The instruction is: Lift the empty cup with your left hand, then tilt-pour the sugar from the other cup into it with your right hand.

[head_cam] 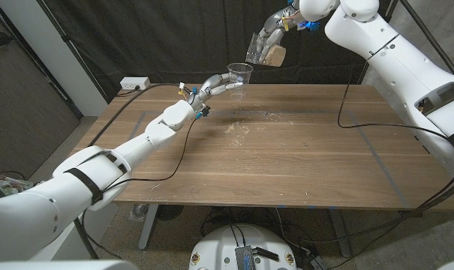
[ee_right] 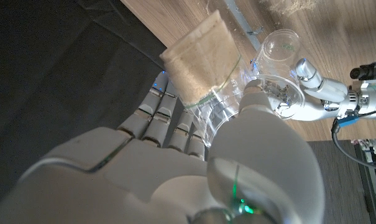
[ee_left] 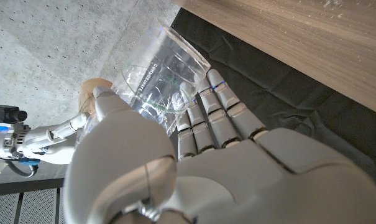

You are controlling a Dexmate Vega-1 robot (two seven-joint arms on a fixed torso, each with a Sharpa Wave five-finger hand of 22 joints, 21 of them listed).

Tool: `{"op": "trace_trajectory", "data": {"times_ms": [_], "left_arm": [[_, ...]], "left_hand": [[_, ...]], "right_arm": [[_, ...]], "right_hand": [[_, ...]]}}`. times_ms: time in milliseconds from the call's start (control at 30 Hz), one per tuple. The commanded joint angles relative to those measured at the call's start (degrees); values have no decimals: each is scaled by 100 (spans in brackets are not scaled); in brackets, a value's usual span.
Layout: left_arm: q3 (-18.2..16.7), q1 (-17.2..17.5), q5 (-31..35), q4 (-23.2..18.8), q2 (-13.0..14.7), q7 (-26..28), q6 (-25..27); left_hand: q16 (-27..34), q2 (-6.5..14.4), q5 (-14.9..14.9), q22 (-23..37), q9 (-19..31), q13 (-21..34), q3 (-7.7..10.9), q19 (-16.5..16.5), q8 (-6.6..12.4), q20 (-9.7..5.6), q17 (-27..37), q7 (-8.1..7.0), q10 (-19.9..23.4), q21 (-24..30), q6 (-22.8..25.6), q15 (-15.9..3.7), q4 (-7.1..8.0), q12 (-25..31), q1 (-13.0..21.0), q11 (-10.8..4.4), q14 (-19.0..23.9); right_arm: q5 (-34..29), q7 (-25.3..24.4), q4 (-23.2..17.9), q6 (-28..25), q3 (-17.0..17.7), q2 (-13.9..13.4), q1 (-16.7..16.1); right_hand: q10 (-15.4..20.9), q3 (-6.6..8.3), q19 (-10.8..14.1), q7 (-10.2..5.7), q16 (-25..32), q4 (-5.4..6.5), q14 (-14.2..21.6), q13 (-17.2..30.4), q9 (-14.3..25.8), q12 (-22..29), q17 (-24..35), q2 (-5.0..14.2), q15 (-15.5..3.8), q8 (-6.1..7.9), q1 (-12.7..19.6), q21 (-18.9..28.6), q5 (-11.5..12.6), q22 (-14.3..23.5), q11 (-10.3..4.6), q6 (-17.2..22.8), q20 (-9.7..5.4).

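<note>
Both hands held cups above the table (head_cam: 302, 142): left hand (head_cam: 211, 86) fingers wrapped the empty cup (head_cam: 240, 74); at its one o'clock, right hand (head_cam: 270, 39) fingers gripped the tilted sugar cup (head_cam: 266, 51).

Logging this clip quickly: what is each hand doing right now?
Left hand: holding the empty clear cup above the table.
Right hand: holding the sugar cup, tilted above it.

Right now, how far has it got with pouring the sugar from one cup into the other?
Done: the left hand holds the empty cup lifted off the table. In hand: the right hand holds the sugar cup above it, tilted well over, but the sugar is not flowing; the lower cup looks empty. Left: tip further until it pours. Some grains already lie spilled on the wood.
</note>
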Motion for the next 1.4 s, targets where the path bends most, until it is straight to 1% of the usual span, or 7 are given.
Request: {"op": "trace_trajectory", "data": {"times_ms": [33, 200, 367, 633, 833, 967, 1400], "left_arm": [[53, -358, -11, 996, -438, -165, -412], [91, -679, -41, 1857, -819, -322, -653], [114, -866, -77, 2239, -1027, -388, -527], [167, -963, -102, 2316, -1121, -441, -315], [183, -876, -84, 2279, -1082, -512, -905], [181, -848, -72, 2266, -1054, -546, -1124], [143, -818, -68, 2220, -963, -540, -1206]], "left_hand": [[0, 52, -15, 1, 18, 23, 4, -20, 40, -236, 27, 1, 47, 19, 54, -534, 22, 20, 37, -40, 50], [-12, 64, -17, 1, 25, 28, 6, -29, 44, -238, 36, 8, 49, 21, 50, -527, 29, 20, 44, -35, 45], [-20, 71, -20, 0, 30, 38, 7, -35, 46, -239, 45, 9, 44, 23, 47, -529, 34, 20, 51, -9, 48], [-29, 72, -26, 0, 39, 40, 3, -25, 57, -239, 59, -4, 59, 35, 63, -531, 42, 20, 61, -32, 65], [-35, 61, -31, -1, 44, 47, -4, -22, 61, -244, 67, -3, 78, 40, 67, -541, 47, 27, 63, -41, 75], [-39, 49, -35, -1, 47, 35, -13, -20, 72, -251, 73, -20, 95, 45, 88, -552, 51, 23, 63, -35, 90], [-65, 60, -41, -1, 57, 47, -18, -33, 78, -255, 96, -19, 85, 53, 88, -539, 79, 16, 56, -39, 83]], "right_arm": [[-667, 119, 53, 377, -113, 108, 67], [-787, 126, 162, 481, -89, 195, 69], [-878, 73, 254, 605, -64, 249, 68], [-1030, -48, 369, 810, -43, 289, 60], [-993, -107, 387, 833, 68, 283, -17], [-985, -125, 362, 819, 123, 275, -57], [-1091, -129, 240, 909, 99, 252, -94]], "right_hand": [[56, 53, 45, -11, 37, 1, 57, 10, 26, -18, 32, 37, -1063, 60, 3, 39, 41, -10, -4, 99, -493], [78, 54, 52, -8, 31, 2, 63, 15, 26, -20, 37, 39, -1063, 69, 1, 47, 43, -21, -18, 130, -491], [96, 59, 48, -10, 38, 10, 85, 21, 28, -23, 49, 54, -1064, 74, -4, 51, 45, -31, -16, 148, -495], [121, 64, 55, -16, 49, 17, 113, 37, 37, -29, 77, 64, -1064, 80, -11, 65, 44, -50, -26, 164, -508], [141, 64, 57, -4, 57, 16, 128, 56, 44, -30, 97, 61, -1063, 86, -12, 74, 44, -64, -24, 180, -505], [167, 65, 64, 6, 56, 17, 132, 64, 43, -29, 104, 60, -1063, 92, -14, 83, 45, -74, -17, 202, -500], [186, 64, 63, 9, 46, 25, 150, 79, 41, -54, 108, 65, -1063, 91, -28, 100, 47, -104, -21, 221, -510]]}}
